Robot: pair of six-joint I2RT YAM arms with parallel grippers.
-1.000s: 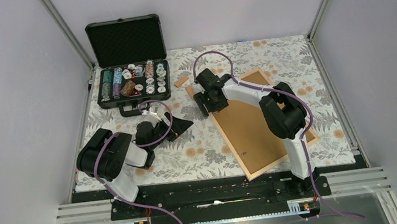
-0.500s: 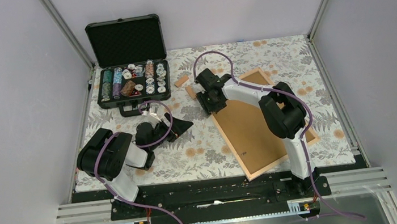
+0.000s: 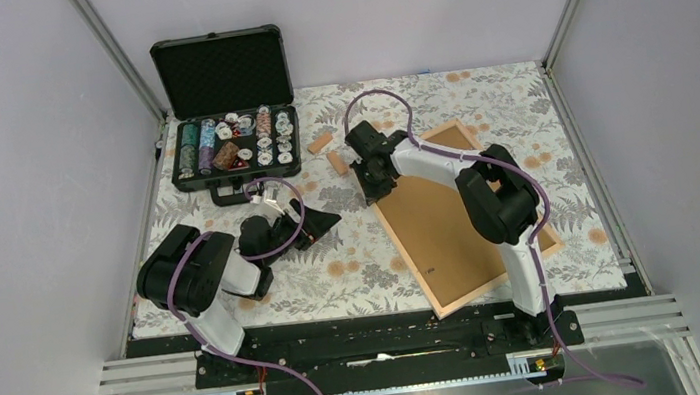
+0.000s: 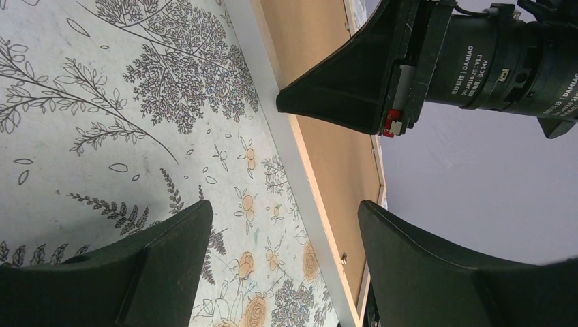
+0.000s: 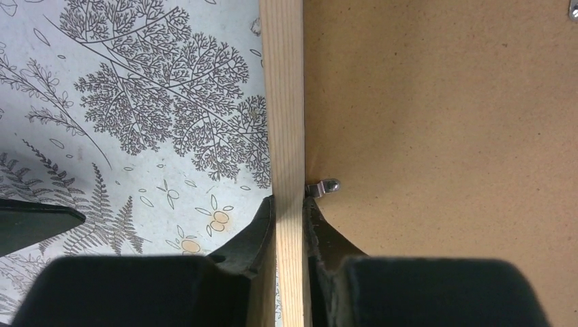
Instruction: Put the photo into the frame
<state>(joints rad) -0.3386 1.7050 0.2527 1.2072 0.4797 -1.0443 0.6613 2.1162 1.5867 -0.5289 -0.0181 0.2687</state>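
1. Surface [image 3: 354,262]: the frame sits on its right half.
2. Frame [image 5: 290,102]: lies flat, back up. Its long axis runs diagonally from far-left to near-right. A brown backing board [image 3: 436,232] fills it.
3. Photo: not in view, so I can't tell where it lies relative to the frame.
4. Right hand [image 5: 290,204]: clamped across the frame's left long rail near the far end, one finger outside and one inside on the board. It is the nearer arm.
5. Left hand [image 4: 285,208]: fingers apart and empty, low on the surface just left of the frame, pointing at that rail, not touching.
6. Metal tab [image 5: 326,185]: sits against the rail just beyond the inner finger. It likely has to be released before the board lifts.
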